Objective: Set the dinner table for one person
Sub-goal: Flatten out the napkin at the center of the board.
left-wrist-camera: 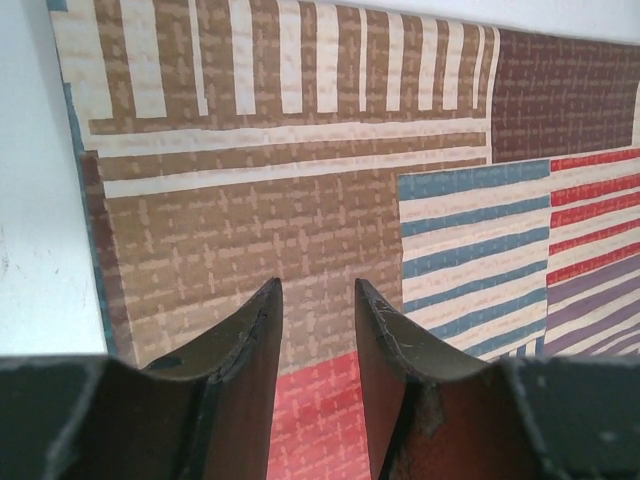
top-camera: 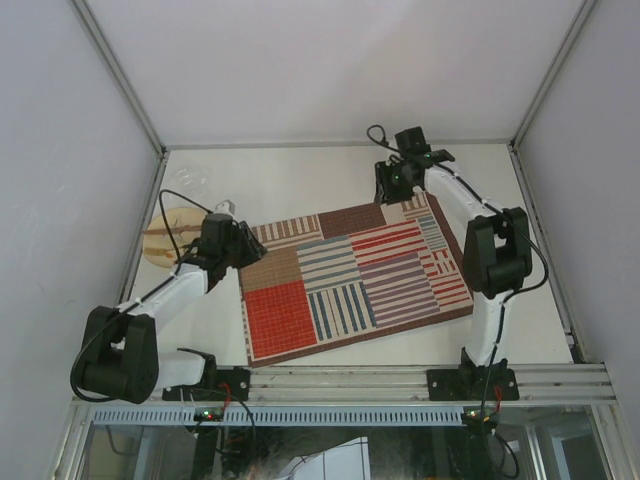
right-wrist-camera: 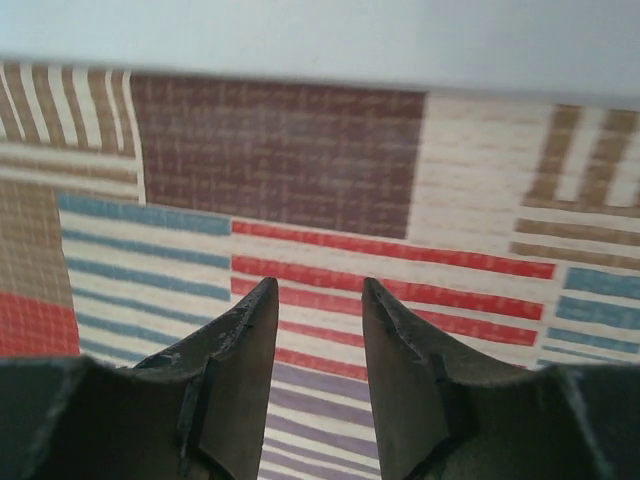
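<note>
The dinner table (top-camera: 300,180) is a white tabletop edged by aluminium rails. A red, brown and blue striped patchwork placemat (top-camera: 350,280) lies on it, skewed, its right end farther back. My left gripper (top-camera: 248,245) hovers over the mat's far left corner. In the left wrist view it (left-wrist-camera: 315,285) is open, with only the mat (left-wrist-camera: 250,220) showing in the gap. My right gripper (top-camera: 392,185) is over the mat's far right edge. Seen from the right wrist, it (right-wrist-camera: 318,285) is open with nothing held above the striped mat (right-wrist-camera: 300,170).
A round wooden plate (top-camera: 165,240) with pale stick-like pieces on it sits at the table's left edge, just behind the left arm. A faint clear round object (top-camera: 190,180) lies behind it. White walls enclose the table on three sides.
</note>
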Tool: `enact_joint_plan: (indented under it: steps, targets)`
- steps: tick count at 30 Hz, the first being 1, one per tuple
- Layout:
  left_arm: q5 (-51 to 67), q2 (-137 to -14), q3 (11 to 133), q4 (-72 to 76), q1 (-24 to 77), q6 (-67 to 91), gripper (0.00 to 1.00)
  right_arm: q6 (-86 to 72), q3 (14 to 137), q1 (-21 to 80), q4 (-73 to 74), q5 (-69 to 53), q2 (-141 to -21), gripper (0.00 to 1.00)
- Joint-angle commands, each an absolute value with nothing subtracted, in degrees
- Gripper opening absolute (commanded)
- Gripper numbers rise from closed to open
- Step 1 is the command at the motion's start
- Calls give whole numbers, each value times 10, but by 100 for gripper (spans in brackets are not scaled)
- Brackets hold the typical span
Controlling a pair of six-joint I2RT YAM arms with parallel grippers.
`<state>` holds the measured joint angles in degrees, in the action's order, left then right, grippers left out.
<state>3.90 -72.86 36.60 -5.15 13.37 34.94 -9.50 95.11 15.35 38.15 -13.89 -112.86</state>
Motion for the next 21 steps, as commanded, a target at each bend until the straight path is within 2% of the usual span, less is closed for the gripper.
enact_joint_plan:
  steps: [1, 5, 16, 21]
  targets:
    - [69, -718, 343, 5, 106, 369, 40, -1, 1015, 195, 489, -132, -1146, 39]
    - [114, -730, 326, 36, 72, 393, 40, 30, 1080, 227, 526, -152, -1177, 39]
    - [124, -666, 309, 20, 69, 391, 41, 106, 1360, 289, 654, -148, -1386, 38]
    - [125, -634, 298, 21, 70, 390, 41, 150, 1382, 302, 641, -158, -1413, 39]
